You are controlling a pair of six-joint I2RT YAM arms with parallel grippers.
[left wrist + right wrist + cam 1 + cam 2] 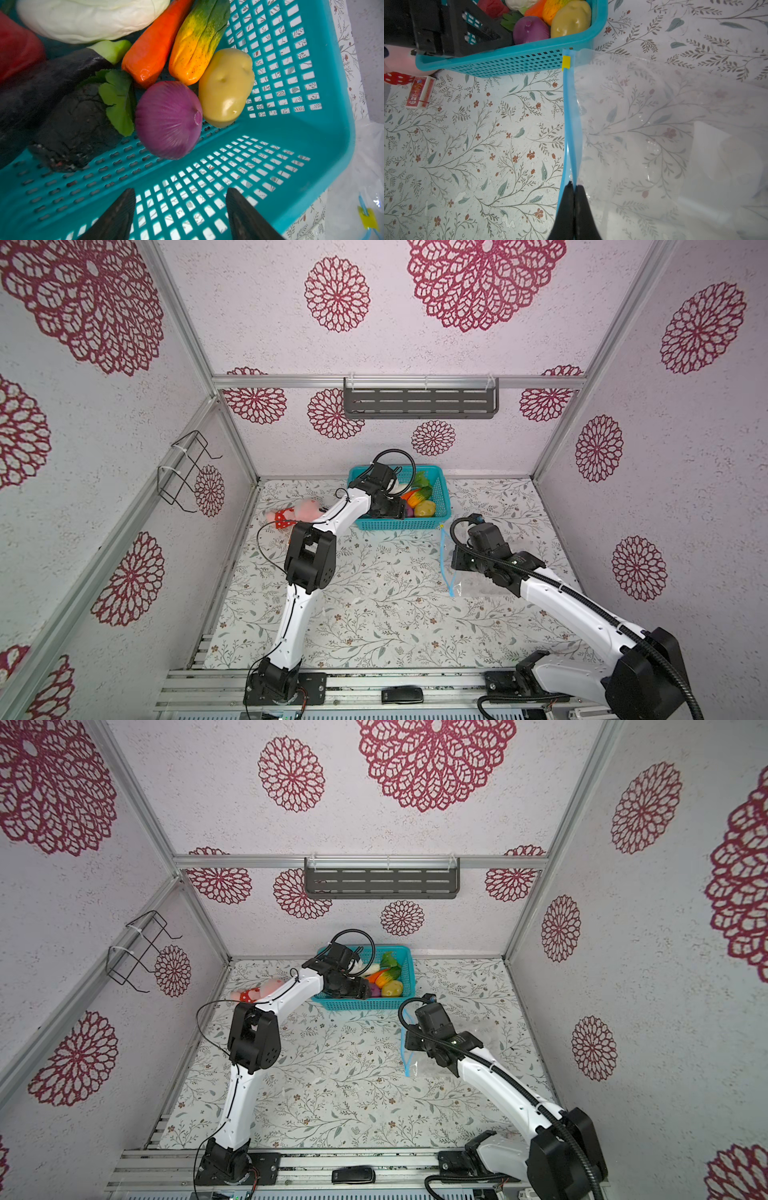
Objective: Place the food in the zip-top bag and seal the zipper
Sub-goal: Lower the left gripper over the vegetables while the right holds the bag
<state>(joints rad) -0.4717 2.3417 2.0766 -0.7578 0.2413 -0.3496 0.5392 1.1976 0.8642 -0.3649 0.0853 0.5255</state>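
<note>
left gripper spread over the basket, right gripper clamped on the zipper
in both top views the left arm hides half the food in the centre basket (pepper, eggplant unseen there) and part of a plush toy; the right arm covers much of the faint zip-top bag, right of centre.

We see a floral-patterned tabletop with a teal mesh basket near its far edge. A pink plush toy lies left of the basket. A small red box sits off its front left corner, and the clear zip-top bag lies just beside its front right corner.
</note>
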